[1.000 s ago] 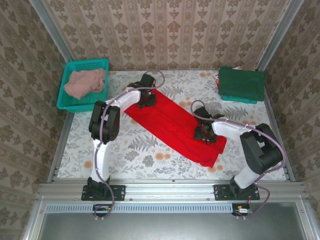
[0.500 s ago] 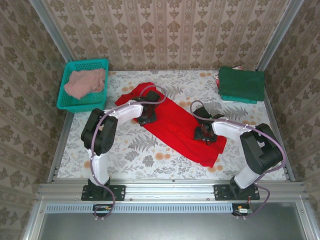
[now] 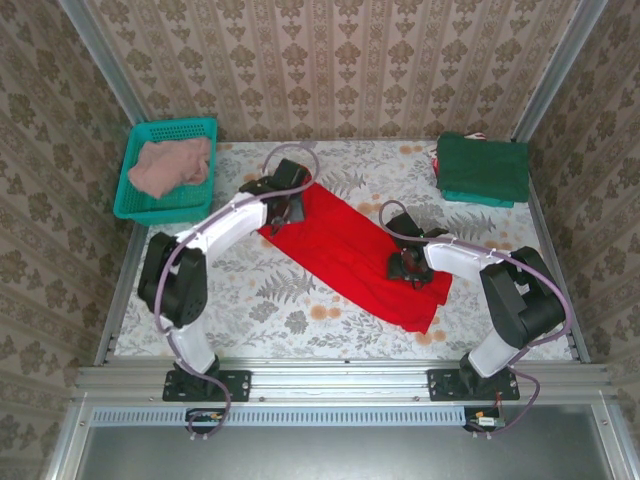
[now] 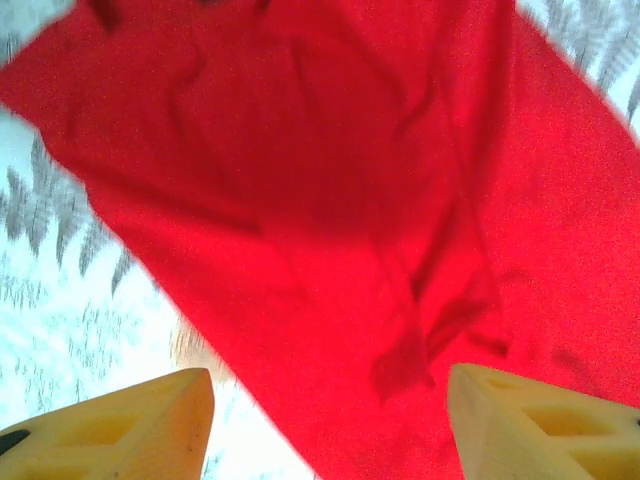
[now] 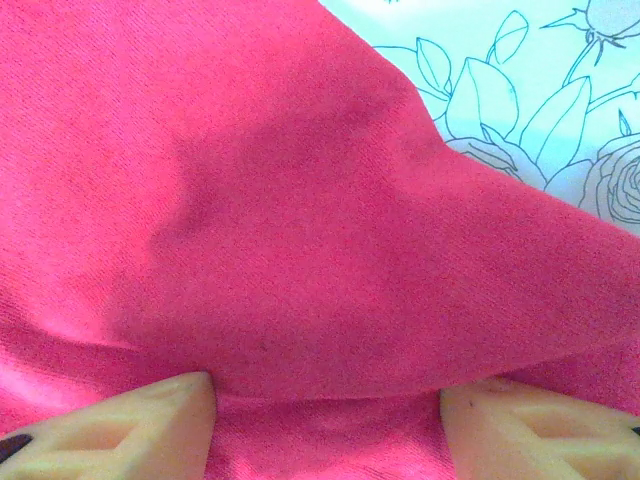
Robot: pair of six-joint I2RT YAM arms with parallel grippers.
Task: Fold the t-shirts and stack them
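Observation:
The red t-shirt [image 3: 350, 250] lies on the table as a long strip, running from upper left to lower right. My left gripper [image 3: 283, 207] hovers over its upper left end. In the left wrist view this gripper [image 4: 330, 430] is open, its yellow fingertips [image 4: 140, 425] well apart above the red cloth [image 4: 330, 200] and holding nothing. My right gripper [image 3: 408, 266] rests on the strip's lower right part. Its jaws [image 5: 325, 425] stand open, with a bulge of red cloth [image 5: 300, 200] lying between them. Dark green folded t-shirts [image 3: 483, 168] are stacked at the back right.
A teal mesh basket [image 3: 135, 205] at the back left holds a crumpled dusty pink t-shirt [image 3: 170, 165]. Floral tablecloth [image 3: 290, 300] shows bare in front of the red strip. Metal frame posts and patterned walls close in the table.
My left gripper has gone from shut to open, letting go of the red shirt's upper end, which has settled back onto the strip. The left arm's elbow swung outward. The right arm has stayed put.

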